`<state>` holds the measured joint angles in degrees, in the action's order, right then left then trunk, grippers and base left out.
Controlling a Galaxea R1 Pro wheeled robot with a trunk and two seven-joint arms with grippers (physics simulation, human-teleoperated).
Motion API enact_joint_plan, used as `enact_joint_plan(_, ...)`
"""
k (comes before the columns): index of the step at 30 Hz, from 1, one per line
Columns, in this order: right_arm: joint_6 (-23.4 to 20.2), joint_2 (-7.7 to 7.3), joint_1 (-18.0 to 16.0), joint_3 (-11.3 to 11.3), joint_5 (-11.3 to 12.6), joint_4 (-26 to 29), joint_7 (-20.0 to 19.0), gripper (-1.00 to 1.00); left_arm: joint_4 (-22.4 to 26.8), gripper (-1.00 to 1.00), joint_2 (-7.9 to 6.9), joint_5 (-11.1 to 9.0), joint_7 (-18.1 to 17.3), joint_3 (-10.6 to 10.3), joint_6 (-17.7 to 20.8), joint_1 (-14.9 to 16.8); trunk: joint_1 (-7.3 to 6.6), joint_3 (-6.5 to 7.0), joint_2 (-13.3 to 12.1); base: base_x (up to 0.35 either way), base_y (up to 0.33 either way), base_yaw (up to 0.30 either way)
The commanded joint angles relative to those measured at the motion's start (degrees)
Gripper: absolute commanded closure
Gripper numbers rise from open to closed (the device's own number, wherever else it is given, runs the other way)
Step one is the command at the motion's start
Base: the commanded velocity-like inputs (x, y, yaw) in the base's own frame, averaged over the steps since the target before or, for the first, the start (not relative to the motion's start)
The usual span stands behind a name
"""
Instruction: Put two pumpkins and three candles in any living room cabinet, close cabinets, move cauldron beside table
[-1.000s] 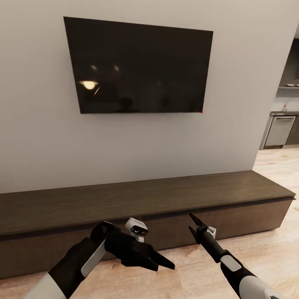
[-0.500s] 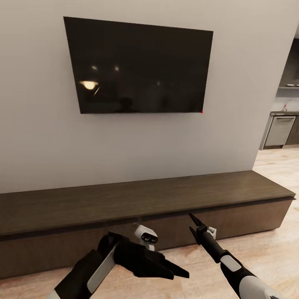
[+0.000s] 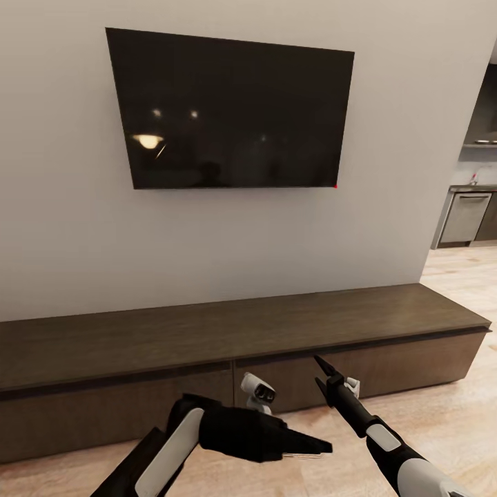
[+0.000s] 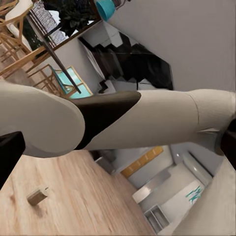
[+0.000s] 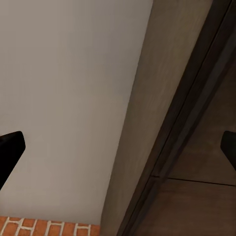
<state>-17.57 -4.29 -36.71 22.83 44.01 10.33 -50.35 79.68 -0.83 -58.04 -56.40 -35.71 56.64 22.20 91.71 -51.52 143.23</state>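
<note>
Left gripper [image 3: 324, 446] further right; cabinet [image 3: 290, 324] seemingly shut

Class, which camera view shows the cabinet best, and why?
The head view: the cabinet runs whole across the wall, top and closed fronts visible. The right wrist view catches a close dark edge of it; the left wrist view looks toward other rooms.

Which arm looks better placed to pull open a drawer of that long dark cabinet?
Probably the right. The right gripper points at the cabinet, its open fingertips close to a drawer front near the top edge. The left gripper lies sideways along the cabinet, farther back over the floor.
</note>
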Motion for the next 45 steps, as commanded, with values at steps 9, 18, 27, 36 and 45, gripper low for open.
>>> enact_joint_plan(9,-0.45,0.04,-0.03,0.01,0.47,0.0,-0.05,-1.0,-0.3,-1.0,-0.28,-3.38,0.29,-0.03,0.13,-0.29,-0.01,-0.06,0.03,0.062,0.022,0.0)
enact_joint_plan(18,-0.45,0.0,-0.03,0.24,0.55,-0.04,-0.01,-1.0,-0.32,-1.0,-0.27,-3.42,0.28,0.1,0.08,-0.49,-0.01,-0.06,0.03,0.115,0.006,0.0)
enact_joint_plan(27,-0.45,-0.01,-0.03,0.42,0.55,-0.04,-0.01,-1.0,-0.32,-1.0,-0.27,-3.33,0.26,0.12,0.08,-0.66,-0.01,-0.06,0.03,0.126,0.0,0.0)
enact_joint_plan(36,-0.45,0.0,-0.03,0.5,0.59,-0.12,0.8,-1.0,-0.32,-1.0,-0.31,-3.32,0.24,0.12,0.06,-0.67,-0.01,-0.06,0.03,0.077,0.0,0.0)
enact_joint_plan(45,-0.42,-0.01,-0.03,0.55,0.96,-0.21,4.07,-1.0,-0.23,-1.0,-0.33,-3.4,0.16,0.16,0.07,-0.67,-0.01,-0.06,0.03,0.015,0.0,0.0)
